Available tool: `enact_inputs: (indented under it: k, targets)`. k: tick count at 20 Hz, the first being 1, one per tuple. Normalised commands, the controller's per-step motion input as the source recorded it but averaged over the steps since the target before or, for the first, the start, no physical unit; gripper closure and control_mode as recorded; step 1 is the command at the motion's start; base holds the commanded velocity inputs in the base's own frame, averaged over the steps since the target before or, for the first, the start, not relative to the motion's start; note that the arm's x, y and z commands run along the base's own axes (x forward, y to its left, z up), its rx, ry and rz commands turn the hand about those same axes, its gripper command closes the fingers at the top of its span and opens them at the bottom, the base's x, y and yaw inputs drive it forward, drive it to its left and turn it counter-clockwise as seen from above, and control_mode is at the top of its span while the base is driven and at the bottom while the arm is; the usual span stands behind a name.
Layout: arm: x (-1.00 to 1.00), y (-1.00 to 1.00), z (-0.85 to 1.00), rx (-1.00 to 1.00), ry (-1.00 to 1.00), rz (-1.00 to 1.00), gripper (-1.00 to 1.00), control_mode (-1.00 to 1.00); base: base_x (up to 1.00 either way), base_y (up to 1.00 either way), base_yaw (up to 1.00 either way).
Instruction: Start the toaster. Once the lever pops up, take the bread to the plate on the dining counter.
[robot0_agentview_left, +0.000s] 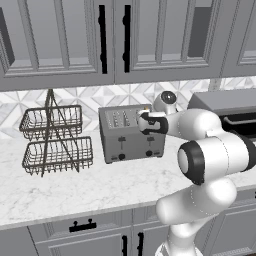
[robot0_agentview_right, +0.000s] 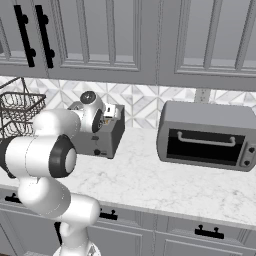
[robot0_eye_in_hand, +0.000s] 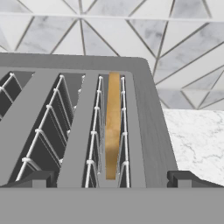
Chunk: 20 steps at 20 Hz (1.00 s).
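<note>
Grey-veined marble counter (robot0_agentview_left: 75, 190) under grey wall cabinets (robot0_agentview_left: 55, 40), patterned tile backsplash (robot0_eye_in_hand: 175, 43) behind. On it, left to right: two-tier wire basket (robot0_agentview_left: 55, 142), toaster (robot0_agentview_left: 131, 132), toaster oven (robot0_agentview_right: 205, 137).

Bread (robot0_eye_in_hand: 113, 127) standing on edge in the rightmost slot of the toaster, between the thin white guide wires, upper edge about level with the slot mouth. Gripper (robot0_eye_in_hand: 111, 179) poised just above that end of the toaster, looking down along the slots, jaws spread wide and holding nothing. Dark fingertips (robot0_eye_in_hand: 39, 178) set either side of the slice, well clear of it, closing line running across its thin faces.

Levers on the front too small in the base views to read as up or down — so worth confirming the pop before reaching in.

Judged step: lining up for the lift-out. To do it well:
- Keep the slice midway between the tips; from here, looks close to centred.
- As spread now, likely to land on the toaster's top rather than in the slot — narrow first, then lower straight down.
- Pinch only the exposed upper edge, flat faces against the pads, clear of the wires.
- Close gently; thin slice, probably easy to crush or tilt.
- Draw straight up along the slot before any sideways move, to avoid snagging the guides.
</note>
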Motion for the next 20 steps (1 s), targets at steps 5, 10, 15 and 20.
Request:
enact_inputs:
  k: [5,10,15,20]
  targets:
    - [0.00,0.00,0.00,0.00,0.00,0.00,-1.00,-1.00,0.00,0.00,0.00]
    - [0.00,0.00,0.00,0.00,0.00,0.00,-1.00,-1.00,0.00,0.00,0.00]
    - [0.00,0.00,0.00,0.00,0.00,0.00,-1.00,-1.00,0.00,0.00,0.00]
    - [0.00,0.00,0.00,0.00,0.00,0.00,-1.00,-1.00,0.00,0.00,0.00]
